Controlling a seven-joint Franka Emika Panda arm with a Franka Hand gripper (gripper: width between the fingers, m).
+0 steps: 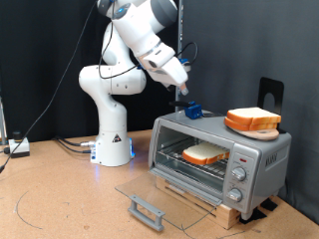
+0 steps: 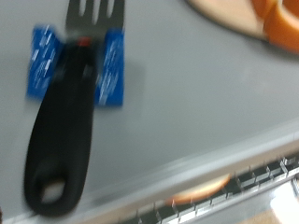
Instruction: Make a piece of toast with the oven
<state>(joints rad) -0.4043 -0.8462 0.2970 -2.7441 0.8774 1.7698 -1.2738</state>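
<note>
Dark curtain hangs behind a brown bench [image 1: 60, 189] where the white arm [image 1: 118, 95] stands at the exterior view's left and the oven [image 1: 219, 159] at its right. Its glass door [image 1: 159, 194] lies folded down flat, grey handle [image 1: 146, 210] outermost. Inside, the toast [image 1: 204, 153] rests on the wire rack, pale face up. On the oven's roof sits a thicker pile of bread [image 1: 252, 120] towards the right, and a blue holder [image 1: 192, 112] towards the left. The hand [image 1: 182, 93] hangs just above that holder; its fingers are apart. In the wrist view a black-handled spatula [image 2: 67, 121] lies across the blue holder [image 2: 112, 65] on the grey roof, with the rack's edge [image 2: 252, 177] showing below the roof's front lip.
</note>
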